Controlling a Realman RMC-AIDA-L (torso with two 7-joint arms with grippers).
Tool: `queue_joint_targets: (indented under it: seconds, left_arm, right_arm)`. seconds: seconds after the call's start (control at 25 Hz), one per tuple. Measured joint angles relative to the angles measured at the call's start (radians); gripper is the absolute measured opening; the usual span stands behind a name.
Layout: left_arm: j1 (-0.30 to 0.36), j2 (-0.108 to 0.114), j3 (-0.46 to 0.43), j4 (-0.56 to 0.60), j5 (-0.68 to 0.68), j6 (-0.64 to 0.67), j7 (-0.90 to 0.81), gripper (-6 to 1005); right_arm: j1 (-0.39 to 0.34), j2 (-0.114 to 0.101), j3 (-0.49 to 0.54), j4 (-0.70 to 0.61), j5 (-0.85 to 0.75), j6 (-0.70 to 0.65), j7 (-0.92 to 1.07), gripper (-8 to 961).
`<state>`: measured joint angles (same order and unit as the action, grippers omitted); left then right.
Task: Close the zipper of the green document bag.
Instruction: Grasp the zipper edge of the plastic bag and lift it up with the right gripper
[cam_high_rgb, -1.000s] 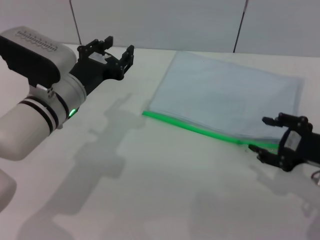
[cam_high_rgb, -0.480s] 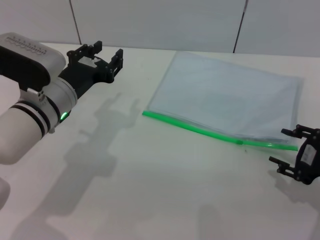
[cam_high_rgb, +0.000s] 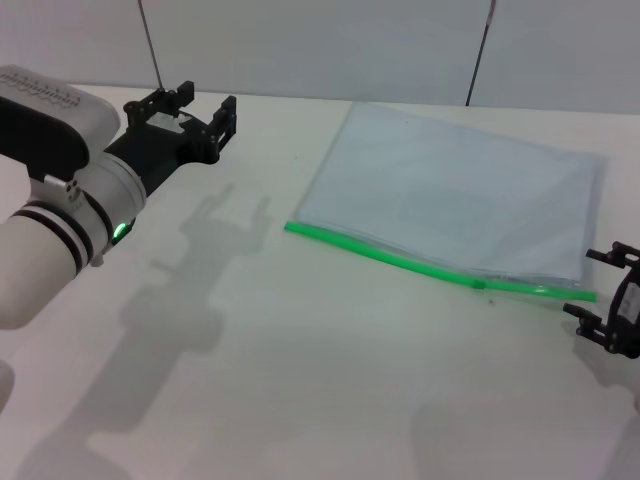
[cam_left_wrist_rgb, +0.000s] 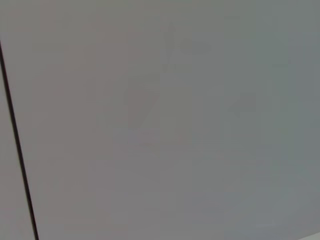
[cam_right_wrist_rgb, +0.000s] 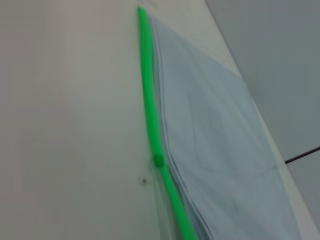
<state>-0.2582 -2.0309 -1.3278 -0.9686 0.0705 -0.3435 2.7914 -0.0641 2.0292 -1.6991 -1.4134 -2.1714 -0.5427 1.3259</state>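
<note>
Left gripper (cam_high_rgb: 196, 104) is raised at far left on an extended arm, fingers spread apart; right gripper (cam_high_rgb: 612, 296) sits low at the right edge, fingers parted, empty.

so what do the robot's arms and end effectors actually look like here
The left arm is a thick white cylinder with black ring bands, a small green indicator light and a dark cover bearing a row of pale markings. Its left end effector is black, with angular, skeletal fingers on a boxy black base. The right end effector, at the head view's edge, is the same black open-frame build; its arm is out of view.
</note>
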Motion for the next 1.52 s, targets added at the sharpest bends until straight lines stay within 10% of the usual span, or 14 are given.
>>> queue_joint_targets:
  seconds: [1.52]
  left_arm:
    - [0.018,0.0,-0.036,-0.016,0.001,0.002,-0.015,543]
  right_arm:
    - [0.192,0.001,-0.12,0.277,0.07,0.3,0.011,570]
